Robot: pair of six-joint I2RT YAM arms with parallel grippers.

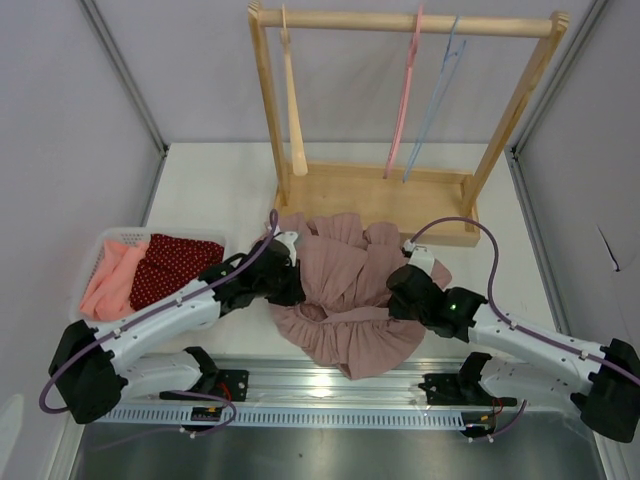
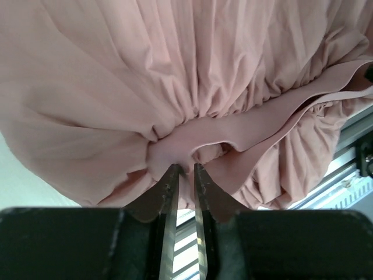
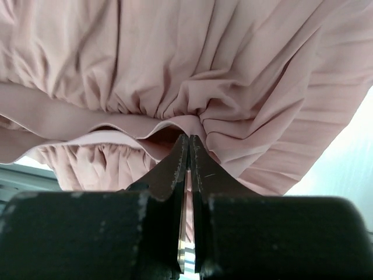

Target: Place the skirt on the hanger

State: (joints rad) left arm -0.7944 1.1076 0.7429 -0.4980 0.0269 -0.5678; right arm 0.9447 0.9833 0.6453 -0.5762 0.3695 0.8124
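Note:
A dusty pink pleated skirt (image 1: 345,290) lies bunched on the table in front of the wooden rack (image 1: 380,195). My left gripper (image 1: 285,283) is slightly open at the skirt's waistband (image 2: 192,137) at its left side. My right gripper (image 1: 400,290) is shut on the skirt's waistband (image 3: 140,125) at its right side. The skirt fills both wrist views. A pink hanger (image 1: 405,95) and a light blue hanger (image 1: 437,95) hang from the rack's top bar, beyond the skirt. A wooden hanger (image 1: 292,100) hangs at the rack's left.
A white basket (image 1: 95,262) at the left holds a peach garment (image 1: 112,280) and a dark red dotted garment (image 1: 172,265). A metal rail (image 1: 330,385) runs along the near table edge. Grey walls close in both sides.

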